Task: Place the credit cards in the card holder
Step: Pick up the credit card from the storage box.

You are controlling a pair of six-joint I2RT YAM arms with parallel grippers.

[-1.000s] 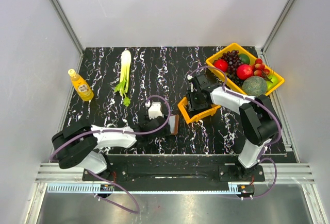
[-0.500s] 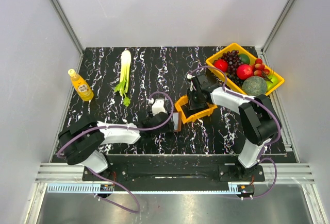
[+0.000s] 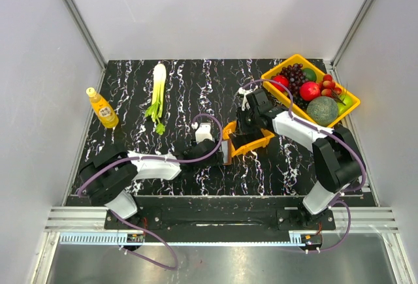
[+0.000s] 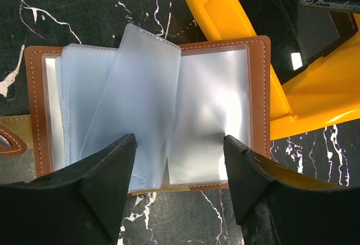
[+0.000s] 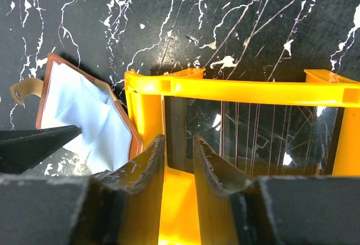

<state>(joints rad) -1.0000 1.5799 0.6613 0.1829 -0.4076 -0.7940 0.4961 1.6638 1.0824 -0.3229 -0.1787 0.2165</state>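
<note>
Blocking part of the card holder (image 4: 152, 87), left gripper (image 4: 180, 141) gapes.

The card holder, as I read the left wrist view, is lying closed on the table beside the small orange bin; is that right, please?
Not quite: the card holder is lying open, not closed, with its clear plastic sleeves fanned out, as the left wrist view shows. The rest holds: it lies on the table beside the small orange bin.
</note>
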